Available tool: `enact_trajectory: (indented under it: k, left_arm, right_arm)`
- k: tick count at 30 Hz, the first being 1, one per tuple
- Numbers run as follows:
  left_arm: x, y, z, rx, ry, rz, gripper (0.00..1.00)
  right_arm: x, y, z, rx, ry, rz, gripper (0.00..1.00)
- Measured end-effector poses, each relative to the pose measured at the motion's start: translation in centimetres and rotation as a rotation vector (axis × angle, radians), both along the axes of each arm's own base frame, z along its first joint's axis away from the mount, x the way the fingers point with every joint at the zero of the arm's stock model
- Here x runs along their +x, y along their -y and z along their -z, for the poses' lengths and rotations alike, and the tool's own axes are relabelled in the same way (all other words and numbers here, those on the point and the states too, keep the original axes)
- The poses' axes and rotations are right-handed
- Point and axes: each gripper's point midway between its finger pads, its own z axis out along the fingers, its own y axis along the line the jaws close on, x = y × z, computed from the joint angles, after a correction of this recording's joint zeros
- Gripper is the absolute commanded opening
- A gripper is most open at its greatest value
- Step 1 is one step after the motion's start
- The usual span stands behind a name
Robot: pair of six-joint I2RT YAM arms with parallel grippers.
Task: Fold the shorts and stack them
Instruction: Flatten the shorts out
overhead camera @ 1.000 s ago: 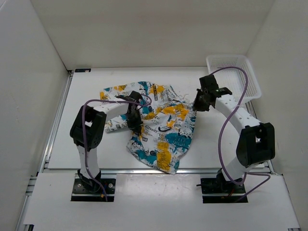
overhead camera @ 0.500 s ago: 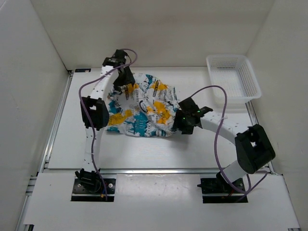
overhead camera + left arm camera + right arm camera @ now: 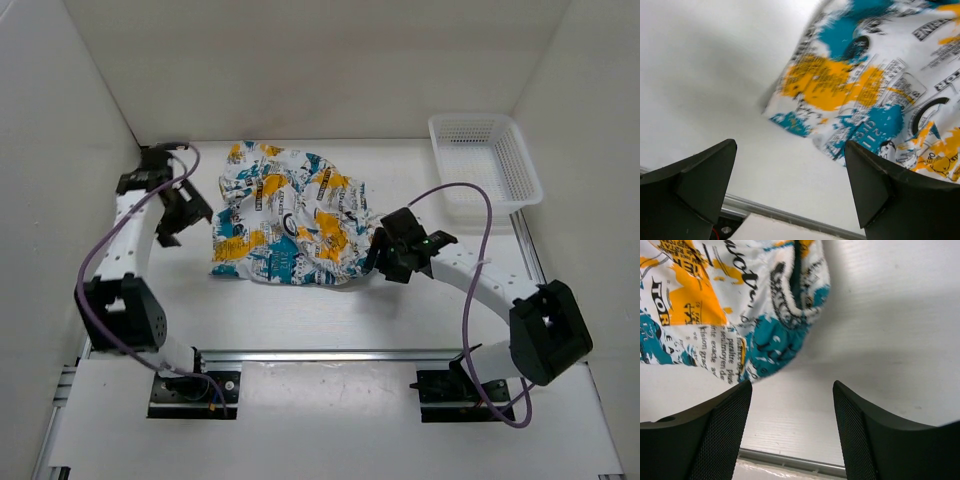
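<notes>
A white mesh basket (image 3: 487, 160) sits at the white table's (image 3: 300, 310) far right corner.

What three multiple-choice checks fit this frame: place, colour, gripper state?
1. Where does the white plastic mesh basket sit? A far-right corner; B near-left corner; C centre.
2. What print colours mark the soft white fabric shorts? A red, green; B teal-blue, yellow-orange, black; C pink, purple.
3. How are the left gripper and right gripper? A both shut on shorts; B one shut; C both open, empty.
Key: A, the top view shows it far right; B, the print shows in every view; C, both wrist views show spread fingers gripping nothing.
</notes>
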Motion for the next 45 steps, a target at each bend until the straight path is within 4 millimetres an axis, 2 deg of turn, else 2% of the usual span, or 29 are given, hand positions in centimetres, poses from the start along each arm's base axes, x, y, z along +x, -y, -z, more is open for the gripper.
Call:
enact_trajectory:
  k: [2, 4, 6, 7, 9, 11, 14, 16, 20, 21, 22, 23, 24, 25, 30, 34, 36, 37, 38, 42, 45]
  left_arm:
    - [-2.7, -1.5, 0.6, -0.036, 0.013, -0.062, 1.00]
    - [-4.4, -1.7, 2.2, -0.075, -0.010, -0.096, 0.94]
    - [-5.3, -0.5, 4.7, -0.135, -0.057, -0.085, 0.89]
    - [-5.8, 0.3, 6.5, -0.168, -0.094, -0.076, 0.81]
    - [-7.1, 1.5, 9.1, -0.214, -0.173, -0.074, 0.75]
    - [-7.9, 2.2, 10.7, -0.246, -0.225, -0.070, 0.70]
    - [-7.5, 2.4, 11.5, -0.259, -0.233, -0.075, 0.63]
    - [-6.9, 2.4, 11.8, -0.258, -0.225, -0.079, 0.60]
    - [-5.7, 2.1, 12.7, -0.251, -0.225, -0.087, 0.47]
    - [-5.4, 2.0, 12.9, -0.248, -0.230, -0.089, 0.42]
    - [-5.1, 1.9, 13.2, -0.246, -0.235, -0.089, 0.26]
    - [-4.8, 1.8, 13.5, -0.246, -0.239, -0.092, 0.16]
    - [-4.6, 1.8, 13.8, -0.244, -0.246, -0.091, 0.10]
    - [-4.4, 1.7, 14.1, -0.242, -0.251, -0.088, 0.10]
    - [-4.1, 1.6, 14.5, -0.239, -0.257, -0.082, 0.10]
    - [-4.0, 1.6, 14.5, -0.238, -0.255, -0.080, 0.10]
    - [-4.0, 1.6, 14.5, -0.238, -0.255, -0.077, 0.10]
    - [-4.0, 1.6, 14.4, -0.239, -0.253, -0.074, 0.10]
    - [-4.0, 1.7, 14.3, -0.241, -0.250, -0.072, 0.10]
    - [-3.0, 1.6, 12.7, -0.259, -0.207, -0.060, 0.10]
    - [-0.7, 1.4, 9.2, -0.275, -0.115, -0.046, 0.10]
  right_arm:
    - [-0.5, 0.8, -0.1, 0.004, 0.004, 0.017, 0.70]
    - [-0.6, 1.5, -0.4, 0.011, 0.012, 0.035, 0.70]
    - [-0.3, 1.9, -1.0, 0.020, 0.029, 0.048, 0.69]
    - [-0.1, 2.1, -1.3, 0.023, 0.039, 0.055, 0.67]
    - [0.2, 2.5, -1.8, 0.030, 0.055, 0.067, 0.63]
    - [0.4, 2.9, -2.2, 0.036, 0.063, 0.080, 0.59]
    - [0.7, 3.5, -2.1, 0.059, 0.054, 0.101, 0.56]
    - [0.7, 4.0, -1.6, 0.076, 0.036, 0.118, 0.55]
    - [0.0, 4.6, -0.1, 0.126, -0.027, 0.143, 0.55]
    - [0.0, 4.5, 0.0, 0.142, -0.037, 0.142, 0.56]
    - [0.0, 4.2, 0.1, 0.160, -0.046, 0.140, 0.58]
    - [0.2, 3.8, 0.1, 0.178, -0.052, 0.135, 0.58]
    - [0.3, 3.5, 0.2, 0.195, -0.055, 0.127, 0.58]
    - [0.5, 3.1, 0.3, 0.210, -0.060, 0.120, 0.58]
    - [1.3, 1.6, 1.8, 0.259, -0.104, 0.099, 0.58]
    - [2.5, 0.7, 3.1, 0.268, -0.139, 0.098, 0.48]
    - [3.5, 0.2, 3.4, 0.272, -0.141, 0.094, 0.22]
    - [3.9, 0.0, 3.5, 0.273, -0.140, 0.090, 0.05]
    - [4.3, -0.2, 3.5, 0.273, -0.137, 0.087, 0.00]
    - [6.2, -0.5, 1.6, 0.269, -0.085, 0.077, 0.00]
    - [8.6, 0.0, -2.2, 0.260, 0.011, 0.076, 0.00]
